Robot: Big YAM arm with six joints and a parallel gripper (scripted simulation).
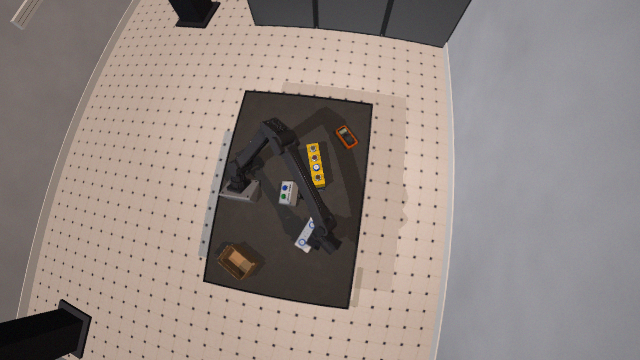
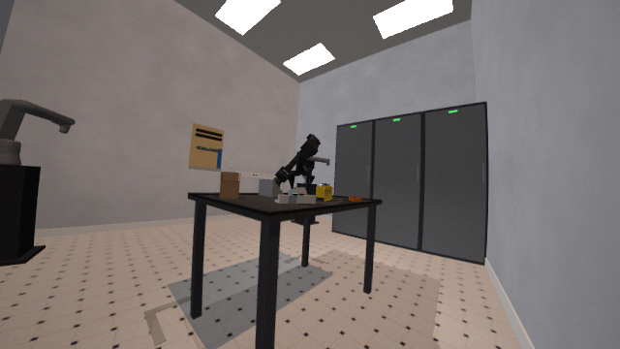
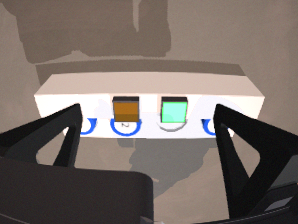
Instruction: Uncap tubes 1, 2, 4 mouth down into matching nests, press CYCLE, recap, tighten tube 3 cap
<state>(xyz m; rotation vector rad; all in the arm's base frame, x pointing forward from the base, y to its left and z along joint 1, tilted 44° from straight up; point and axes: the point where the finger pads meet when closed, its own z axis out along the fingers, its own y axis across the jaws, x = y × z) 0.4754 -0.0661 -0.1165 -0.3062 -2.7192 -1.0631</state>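
My gripper (image 3: 148, 110) is open and empty above the white cap tray (image 1: 303, 235) (image 3: 148, 85). Blue-ringed caps sit in nest 1 (image 3: 88, 131), nest 2 (image 3: 125, 132) and nest 4 (image 3: 209, 130), partly hidden by lamps and fingers. Nest 3 (image 3: 171, 128) shows only a grey ring. The green lamp (image 3: 174, 111) is lit; the amber lamp (image 3: 126, 110) is dull. In the yellow decapping station (image 1: 320, 184) (image 2: 325, 193), tube 1 (image 1: 313, 148), tube 2 (image 1: 314, 158) and tube 4 (image 1: 318, 177) are uncapped; tube 3's cap (image 1: 316, 167) is on. Its tightness cannot be told.
The key housing (image 1: 288, 200), with blue CYCLE (image 1: 284, 188) and green READY (image 1: 283, 196), stands between arm base and tray. An orange meter (image 1: 346, 136) (image 2: 355, 199) lies beyond the station. An open brown box (image 1: 238, 261) (image 2: 230, 185) stands at the table's near-left corner in the top view.
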